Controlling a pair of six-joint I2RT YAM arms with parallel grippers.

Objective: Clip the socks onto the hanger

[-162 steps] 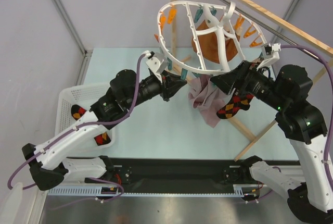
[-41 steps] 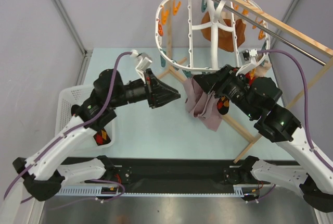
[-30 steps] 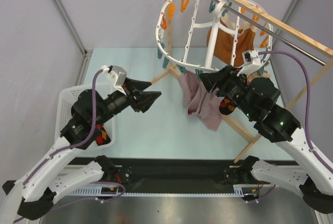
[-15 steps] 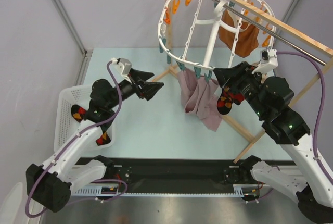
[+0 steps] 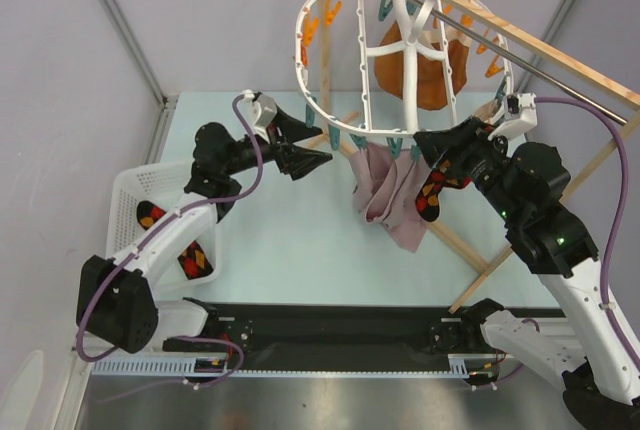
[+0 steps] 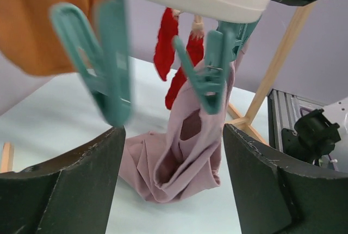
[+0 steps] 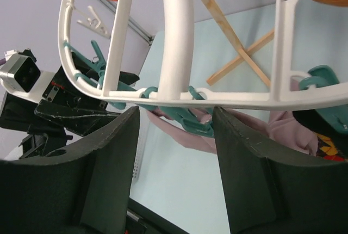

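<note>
- Pale table (image 5: 290, 240), grey walls, wooden rack (image 5: 490, 270) at the back right.
- left gripper (image 6: 171, 130): jaws wide, nothing in them. Aimed at two teal clips (image 6: 209, 73) dangling from the hanger (image 7: 176, 38) rim, just ahead, not touching.
- right gripper (image 7: 176, 111): jaws apart, nothing visible between them, nosed up just under the near rim.
- One sock (image 5: 433, 195) hangs at that rim right below the right gripper, beside the mauve cloth (image 5: 385, 195). Can't tell whether a clip has it or it's draped on a finger.
- More socks (image 5: 150, 216) sit in the white basket (image 5: 118, 240) far left, well apart from the hanger.
- orange-brown garment (image 5: 415, 75) hangs at the far side of the ring.
- Handling, my read:
  - Socks are light and limp, no crush risk. Pinch at the cuff edge so a flap stands free to feed into a clip.
  - Hanger is stiff, light plastic but hangs free on its hook, so it'll likely swing and tilt at any push. Steady the rim with one arm while the other works the clip.
  - Clips look sprung; squeeze the tails.
- vs half a second ago:
  - Left gripper has moved up and right, closer to the rim clips.
  - Ring has swung; the garment now sits behind the hub instead of to its right.
  - Right gripper and sock are roughly where they were.
</note>
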